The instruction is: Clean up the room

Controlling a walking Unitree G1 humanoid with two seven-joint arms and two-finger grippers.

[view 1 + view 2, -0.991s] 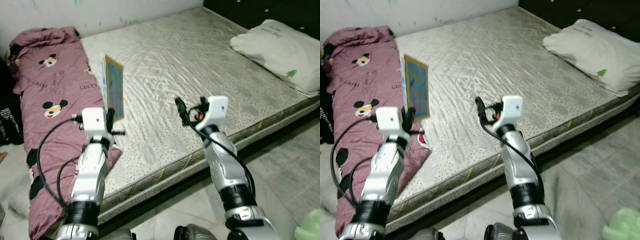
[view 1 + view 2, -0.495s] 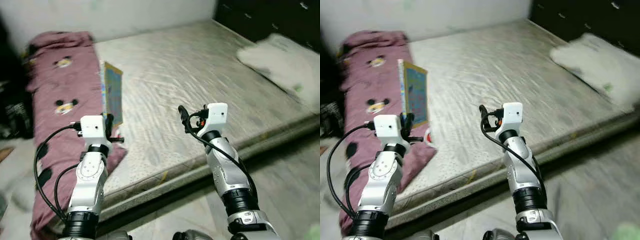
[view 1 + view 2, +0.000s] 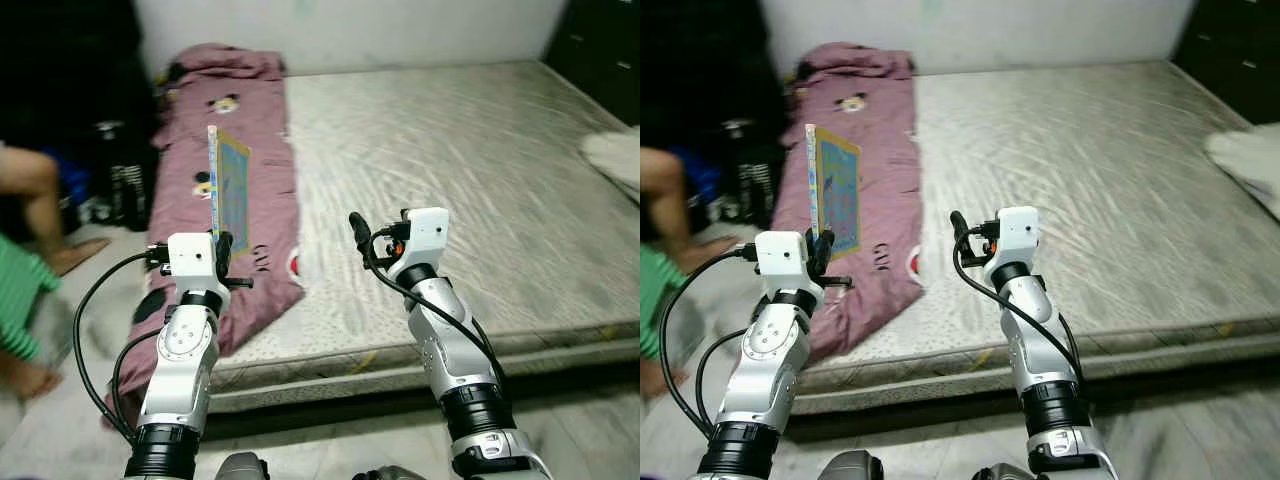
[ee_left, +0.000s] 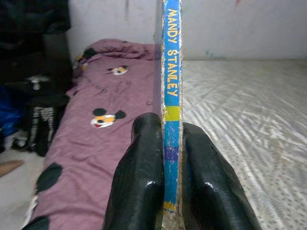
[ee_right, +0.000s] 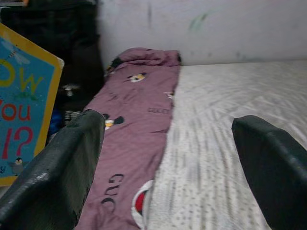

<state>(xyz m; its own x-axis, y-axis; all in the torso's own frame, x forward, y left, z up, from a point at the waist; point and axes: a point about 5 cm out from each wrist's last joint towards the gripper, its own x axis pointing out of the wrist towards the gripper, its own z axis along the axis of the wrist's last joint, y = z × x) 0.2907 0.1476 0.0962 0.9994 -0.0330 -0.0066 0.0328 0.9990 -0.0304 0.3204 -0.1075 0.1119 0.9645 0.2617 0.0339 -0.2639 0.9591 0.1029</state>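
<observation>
"MANDY STANLEY" on book spine (image 4: 171, 96); "GUCCI" on blanket (image 5: 114, 184)

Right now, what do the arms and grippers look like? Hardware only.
Two silver jointed arms with black collars near the base. Each wrist carries a white box-shaped module, with loose black cables looping down the forearm. The left gripper and right gripper each have two long, glossy black fingers.

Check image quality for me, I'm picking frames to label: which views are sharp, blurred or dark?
Left wrist view: sharp on the book spine and the fingers clamping it. Right wrist view: fingers soft, mattress slightly blurred. Eye views: mild motion blur, dark shadow at the left around a person.
</observation>
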